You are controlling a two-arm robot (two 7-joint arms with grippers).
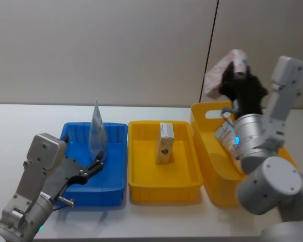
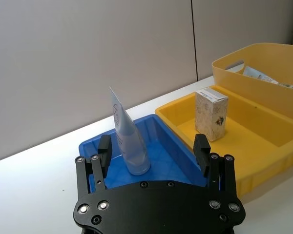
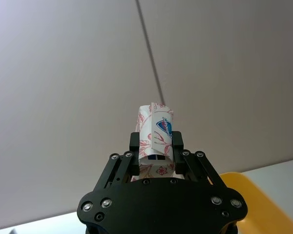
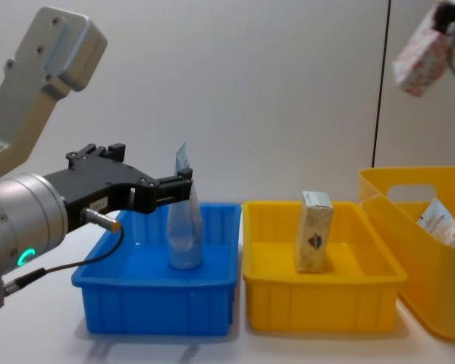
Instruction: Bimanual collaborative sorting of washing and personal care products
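A pale blue-grey squeeze tube [image 1: 97,132] stands upright, crimped end up, in the blue tray [image 1: 116,171]. My left gripper [image 1: 93,169] hovers open at the tray's near side, just short of the tube [image 2: 129,141], which shows between its spread fingers [image 2: 104,148]. A cream carton [image 1: 165,143] stands upright in the yellow tray [image 1: 141,176]. High above the yellow basket [image 1: 212,166], my right gripper [image 1: 237,73] is shut on a carton with red floral print [image 3: 156,134], seen at the top right of the chest view [image 4: 425,49].
The yellow handled basket [image 4: 409,258] at the right holds more products [image 1: 224,135]. The blue tray, yellow tray and basket stand side by side on the white table [image 1: 20,121], with a grey wall close behind.
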